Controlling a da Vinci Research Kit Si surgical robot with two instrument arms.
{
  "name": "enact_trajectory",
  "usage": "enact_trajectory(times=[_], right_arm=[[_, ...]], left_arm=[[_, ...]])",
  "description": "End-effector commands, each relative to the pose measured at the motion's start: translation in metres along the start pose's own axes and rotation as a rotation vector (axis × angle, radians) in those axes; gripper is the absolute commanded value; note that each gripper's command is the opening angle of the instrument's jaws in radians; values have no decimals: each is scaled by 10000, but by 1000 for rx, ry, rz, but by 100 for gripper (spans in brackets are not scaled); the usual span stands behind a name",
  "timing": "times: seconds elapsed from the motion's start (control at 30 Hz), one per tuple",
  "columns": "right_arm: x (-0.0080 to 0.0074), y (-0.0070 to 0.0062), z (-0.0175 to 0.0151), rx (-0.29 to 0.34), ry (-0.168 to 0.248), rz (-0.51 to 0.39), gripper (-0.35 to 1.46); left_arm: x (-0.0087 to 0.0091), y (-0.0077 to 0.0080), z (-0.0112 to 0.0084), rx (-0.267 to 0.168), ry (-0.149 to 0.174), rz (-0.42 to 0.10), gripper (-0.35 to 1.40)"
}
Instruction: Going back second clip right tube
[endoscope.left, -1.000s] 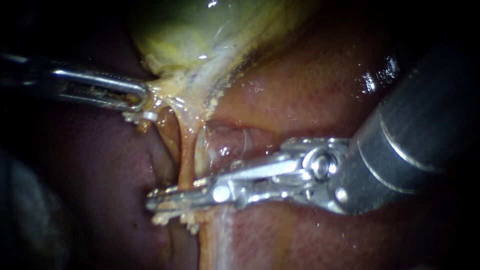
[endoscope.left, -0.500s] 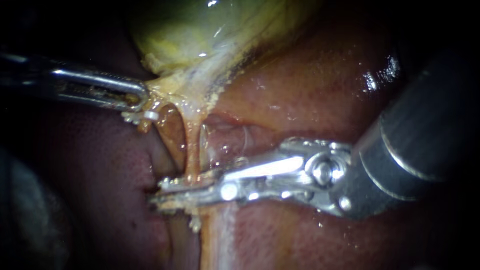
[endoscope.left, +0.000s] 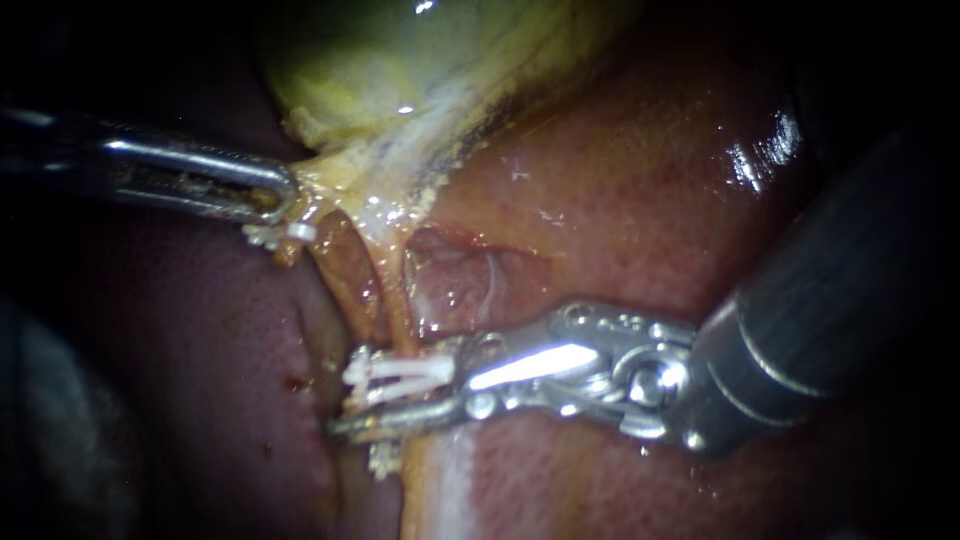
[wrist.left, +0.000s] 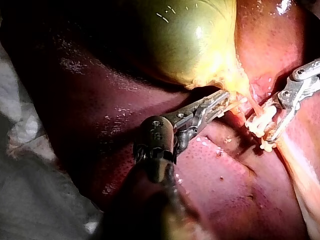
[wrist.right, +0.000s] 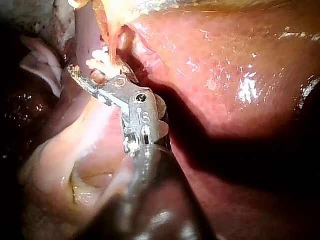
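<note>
One white clip (endoscope.left: 400, 372) sits across the right tube (endoscope.left: 398, 310), with the right instrument's (endoscope.left: 385, 405) jaws slightly parted beside it. The left instrument's (endoscope.left: 285, 195) jaws clamp the gallbladder (endoscope.left: 400, 60).

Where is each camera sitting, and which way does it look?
Endoscope view: close up, facing the gallbladder; left instrument and right instrument show.
Left wrist view: on the left arm, looking along its shaft toward the gallbladder.
Right wrist view: on the right arm, looking along its shaft at the clip.
All share the clip.
</note>
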Motion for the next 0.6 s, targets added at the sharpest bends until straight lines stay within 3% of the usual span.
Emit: enact_trajectory(times=[0.03, 0.37, 0.6], right_arm=[[0, 1, -1, -4, 3, -9, 50], [-1, 2, -14, -18, 16, -144, 50], [-8, -3, -49, -18, 22, -256, 50]], left_arm=[[0, 0, 0, 0, 0, 0, -35], [0, 0, 0, 0, 0, 0, -35], [-1, 0, -1, -1, 0, 0, -35]])
